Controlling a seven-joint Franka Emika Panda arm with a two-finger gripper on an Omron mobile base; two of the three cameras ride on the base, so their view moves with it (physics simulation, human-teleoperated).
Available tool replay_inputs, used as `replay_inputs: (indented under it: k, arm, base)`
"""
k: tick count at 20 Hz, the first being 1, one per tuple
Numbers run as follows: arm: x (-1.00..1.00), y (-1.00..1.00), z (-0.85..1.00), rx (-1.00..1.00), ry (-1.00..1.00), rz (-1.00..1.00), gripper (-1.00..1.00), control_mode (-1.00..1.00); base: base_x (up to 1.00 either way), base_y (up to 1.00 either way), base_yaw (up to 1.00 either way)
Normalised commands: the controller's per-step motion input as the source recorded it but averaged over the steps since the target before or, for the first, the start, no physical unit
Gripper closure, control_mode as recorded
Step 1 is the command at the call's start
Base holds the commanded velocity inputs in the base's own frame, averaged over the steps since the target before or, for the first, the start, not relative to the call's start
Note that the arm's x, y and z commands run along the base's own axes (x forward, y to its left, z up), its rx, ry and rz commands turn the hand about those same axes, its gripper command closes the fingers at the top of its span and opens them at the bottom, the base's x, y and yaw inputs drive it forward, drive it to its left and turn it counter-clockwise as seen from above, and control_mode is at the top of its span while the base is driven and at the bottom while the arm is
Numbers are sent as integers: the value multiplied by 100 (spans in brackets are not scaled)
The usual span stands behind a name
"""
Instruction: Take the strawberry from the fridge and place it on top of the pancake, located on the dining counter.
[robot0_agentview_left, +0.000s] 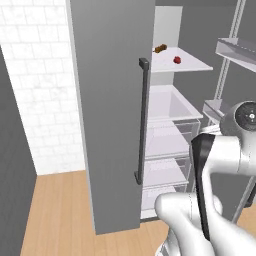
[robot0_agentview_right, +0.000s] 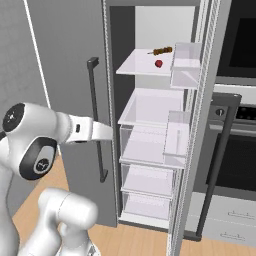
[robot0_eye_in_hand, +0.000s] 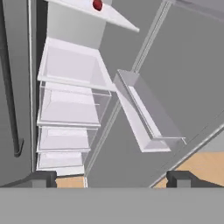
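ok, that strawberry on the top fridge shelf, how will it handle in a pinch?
The strawberry looks tiny and rounded, so it may roll on the smooth white shelf if nudged. It is probably light and soft; a gentle squeeze seems wise.

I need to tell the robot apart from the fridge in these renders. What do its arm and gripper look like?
The arm is glossy white with rounded links, dark grey-black joint bands and round dark end caps bearing small pale markings. No cables show. The gripper has two small, dark, blocky finger tips.
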Motion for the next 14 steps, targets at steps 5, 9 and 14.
replay_inputs:
  k: [5, 9, 14]
  arm:
    - [-56, 52, -18, 11, 7, 11, -100, -100]
    - [-64, 33, -10, 18, 4, 8, -100, -100]
    - [-19, 49, 0, 19, 2, 0, -100, -100]
  base:
    - [0, 0, 0]
    - [0, 0, 0]
    - [0, 0, 0]
